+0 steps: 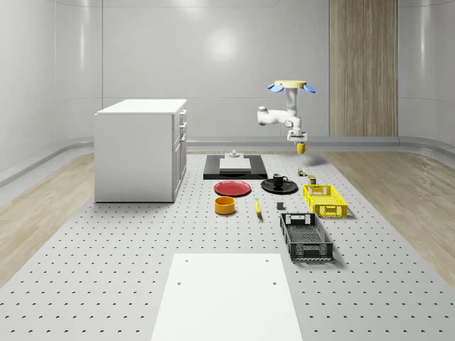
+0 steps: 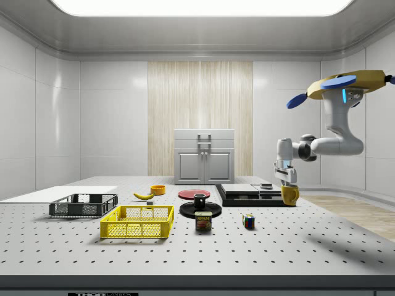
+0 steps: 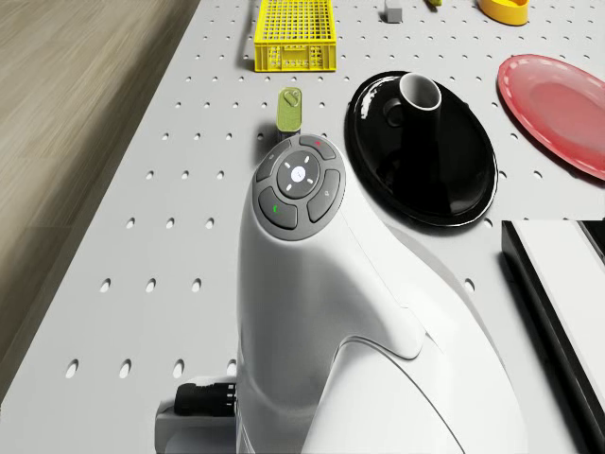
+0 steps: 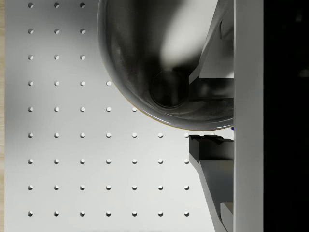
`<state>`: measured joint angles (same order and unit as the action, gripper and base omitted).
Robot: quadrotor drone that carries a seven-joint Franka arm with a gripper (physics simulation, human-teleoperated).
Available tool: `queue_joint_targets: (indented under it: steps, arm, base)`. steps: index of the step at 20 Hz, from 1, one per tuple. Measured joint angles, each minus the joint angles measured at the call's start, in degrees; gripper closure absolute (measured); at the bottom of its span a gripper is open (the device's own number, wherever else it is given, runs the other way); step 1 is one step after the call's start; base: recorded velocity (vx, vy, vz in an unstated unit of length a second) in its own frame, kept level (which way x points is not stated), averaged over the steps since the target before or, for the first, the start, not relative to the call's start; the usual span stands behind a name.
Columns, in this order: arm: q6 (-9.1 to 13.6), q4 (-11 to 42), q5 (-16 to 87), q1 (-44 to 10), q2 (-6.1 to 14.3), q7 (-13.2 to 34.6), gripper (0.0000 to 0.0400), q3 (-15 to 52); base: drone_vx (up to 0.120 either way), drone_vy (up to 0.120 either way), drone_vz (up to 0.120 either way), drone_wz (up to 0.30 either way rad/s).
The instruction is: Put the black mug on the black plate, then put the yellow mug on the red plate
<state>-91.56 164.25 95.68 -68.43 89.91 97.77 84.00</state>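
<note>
While the drone (image 2: 349, 86) hovers high above the table's (image 1: 106, 284) far corner, at the whole-scene view's right, I hold the yellow mug (image 2: 290, 195) aloft in the gripper (image 2: 289, 192), the arm folded down beneath the rotors. The jaws are clamped on the mug, one finger (image 4: 212, 67) inside the bowl and the other (image 4: 212, 150) outside the wall, as the wrist view shows; the mug hangs clear of the perforated tabletop, near the black slab (image 1: 234, 168) with its pale block. By my reading, the first half of the job is finished: the black mug (image 1: 279, 180) stands upright on the black plate (image 1: 279, 187), its handle turned toward the whole-scene view's right. The red plate (image 1: 233, 188) lies bare just beside the black one, on the whole-scene view's left, and it is well apart from the load I am carrying. What remains, as I judge it, is to carry the yellow mug across past the black plate, lower it onto the red plate and let go. The yellow crate (image 1: 325, 199), black crate (image 1: 306, 236), orange bowl (image 1: 225, 205), banana (image 1: 257, 207), food tin (image 2: 203, 221) and puzzle cube (image 2: 249, 221) play no part.
</note>
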Motion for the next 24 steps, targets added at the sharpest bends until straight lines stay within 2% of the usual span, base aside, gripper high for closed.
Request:
queue_joint_targets:
  steps: [10, 14, 24]
  arm:
    - [-0.4, 0.0, -0.4, 0.0, 0.5, 0.0, 0.03, 0.3]
    - [-0.5, 0.0, -0.5, -0.1, 0.6, 0.0, 0.03, 0.3]
    - [-0.9, 0.0, -0.6, -0.1, 1.0, 0.1, 0.03, 0.3]
  base:
    - [0.12, -0.12, 0.0, 0.0]
    - [0.12, -0.12, 0.09, 0.0]
    - [0.12, -0.12, 0.0, 0.0]
